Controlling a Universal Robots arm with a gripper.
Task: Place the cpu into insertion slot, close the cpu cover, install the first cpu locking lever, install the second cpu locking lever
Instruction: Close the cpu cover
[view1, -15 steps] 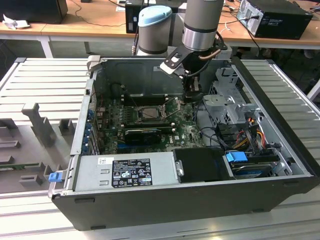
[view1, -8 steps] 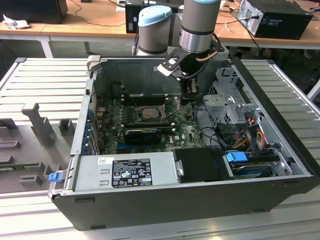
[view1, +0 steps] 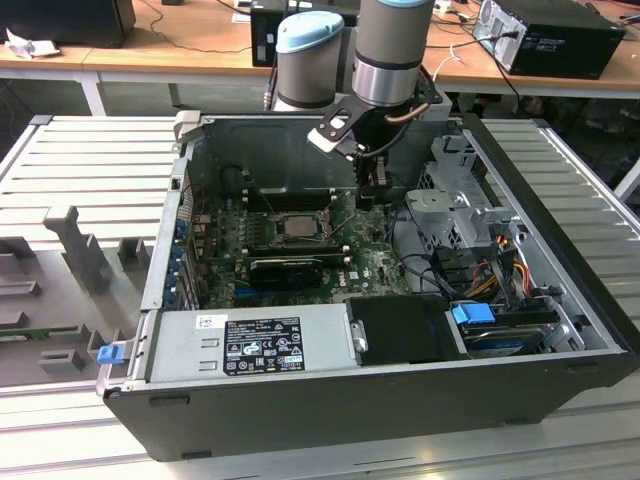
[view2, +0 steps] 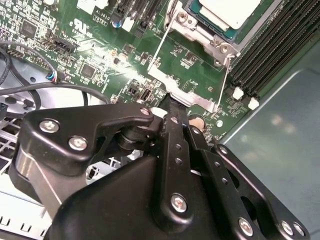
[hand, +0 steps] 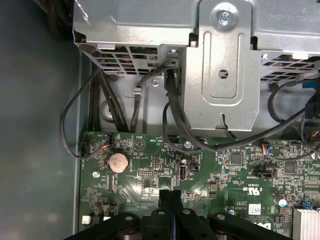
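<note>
The cpu (view1: 297, 225) lies in the insertion slot (view1: 297, 239) on the green board, its silver top (view2: 227, 10) facing up inside the metal rim (view2: 200, 31). The cpu cover (view2: 187, 93), a silver frame plate, is swung off the socket toward the gripper. Two thin wire levers (view2: 161, 45) (view2: 226, 75) run along its sides. My black gripper (view1: 368, 195) hangs just to the exterior view's right of the socket. Its fingers are shut together, and the tips (view2: 172, 107) meet the cover's outer edge. In the first wrist view the gripper (hand: 170, 194) hovers low over the board.
A grey metal drive cage (view1: 455, 205) with black cables (hand: 175, 117) stands close beside the gripper. Long black memory slots (view2: 270, 45) flank the socket. The power supply (view1: 260, 340) fills the case's front, and a coin battery (hand: 119, 161) sits on the board.
</note>
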